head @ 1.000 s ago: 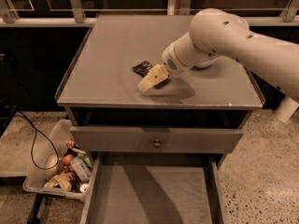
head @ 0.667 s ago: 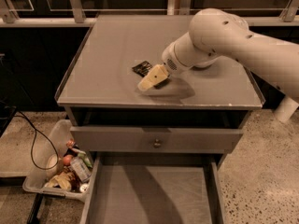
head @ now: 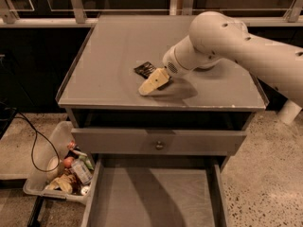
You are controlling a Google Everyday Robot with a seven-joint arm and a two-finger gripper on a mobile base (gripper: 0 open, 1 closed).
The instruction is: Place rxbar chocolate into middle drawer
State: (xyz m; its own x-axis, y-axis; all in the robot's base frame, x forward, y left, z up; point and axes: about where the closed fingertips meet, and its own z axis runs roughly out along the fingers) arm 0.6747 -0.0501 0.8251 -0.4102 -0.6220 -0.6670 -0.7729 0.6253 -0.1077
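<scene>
The rxbar chocolate [head: 144,69] is a small black wrapper lying flat on the grey cabinet top [head: 109,56], near its middle. My gripper [head: 152,82] hangs from the white arm that comes in from the right. It sits low over the top, just in front and to the right of the bar, and covers the bar's right end. The middle drawer [head: 156,200] is pulled far out at the bottom of the view, showing a bare grey floor and thin side walls.
A grey drawer front with a small round knob [head: 159,145] sits just under the cabinet top. A clear plastic bin [head: 57,171] with several snack items stands on the floor to the left, next to a black cable [head: 33,131]. A railing runs behind the cabinet.
</scene>
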